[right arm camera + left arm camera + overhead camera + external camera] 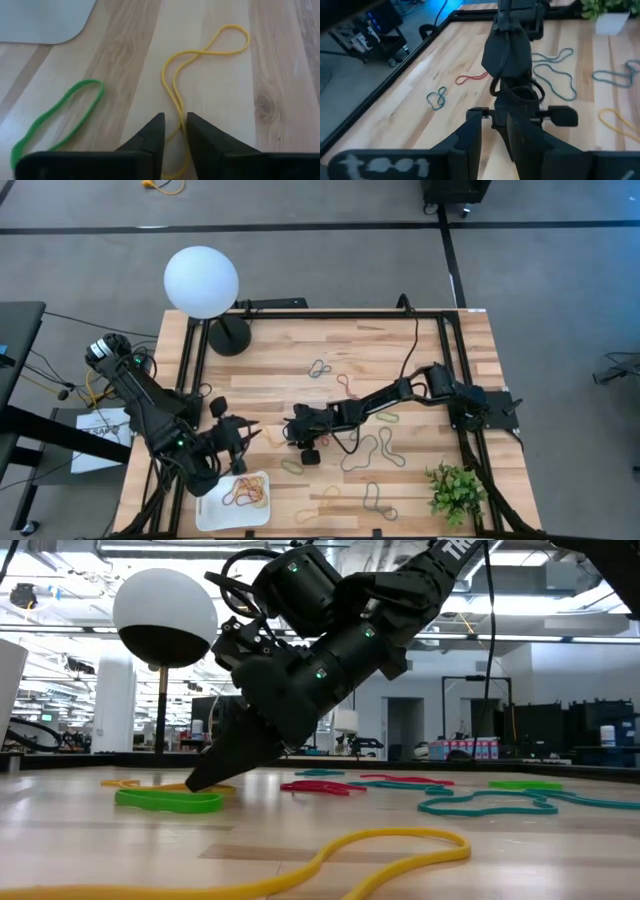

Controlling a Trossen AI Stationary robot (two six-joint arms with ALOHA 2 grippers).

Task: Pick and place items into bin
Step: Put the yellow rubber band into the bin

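Note:
My right gripper (pixel 175 122) reaches to the table's middle (pixel 297 442), fingers slanting down with their tips on the wood (pixel 207 780). It is closing on a yellow rubber band (pixel 220 50). A green band (pixel 65 110) lies flat beside it (pixel 170 802). The white tray (pixel 210 505) sits near the front-left edge with several bands (pixel 245 492) inside, and its corner (pixel 45 20) shows ahead of the right fingers. My left gripper (pixel 495 137) hovers partly open and empty just beyond the tray (pixel 248 434), facing the right gripper. My right gripper has the yellow band between its two fingers where two strands run close together (pixel 176 111). The fingers come from above, slanting down, and lie across the strands. The band lies slack and flat on the table, with its loop end (pixel 235 29) stretched out ahead of the fingertips.
A white globe lamp (pixel 201 280) stands at the far left and a green plant (pixel 455 490) at the near right. Loose bands lie scattered over the wood (pixel 320 368) (pixel 385 445) (pixel 375 498), and one yellow band (pixel 390 840) lies close to the low camera.

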